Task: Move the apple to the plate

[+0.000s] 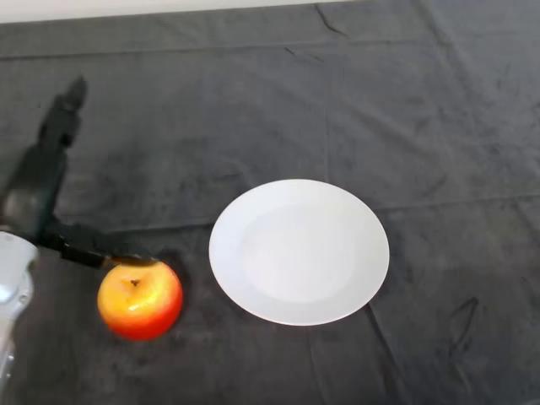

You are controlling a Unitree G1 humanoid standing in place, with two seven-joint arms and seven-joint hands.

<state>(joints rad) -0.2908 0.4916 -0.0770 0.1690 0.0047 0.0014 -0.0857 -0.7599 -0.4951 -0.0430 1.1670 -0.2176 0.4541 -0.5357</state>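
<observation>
Left hand (42,181) fingers spread wide, holding nothing; thumb rests just behind apple (140,299). Apple lies on bench beside hand, plate (299,251) just right of it.

We saw our left arm (13,287) come in from the lower left, silver-grey at the wrist. Our black left hand (38,181) lay open, its fingers (66,110) stretched straight up the table and its thumb (89,251) splayed out to the right.

Soft even light, bright white plate (299,251), faint shadow beside apple (140,299), dark cloth (422,101) matte
</observation>
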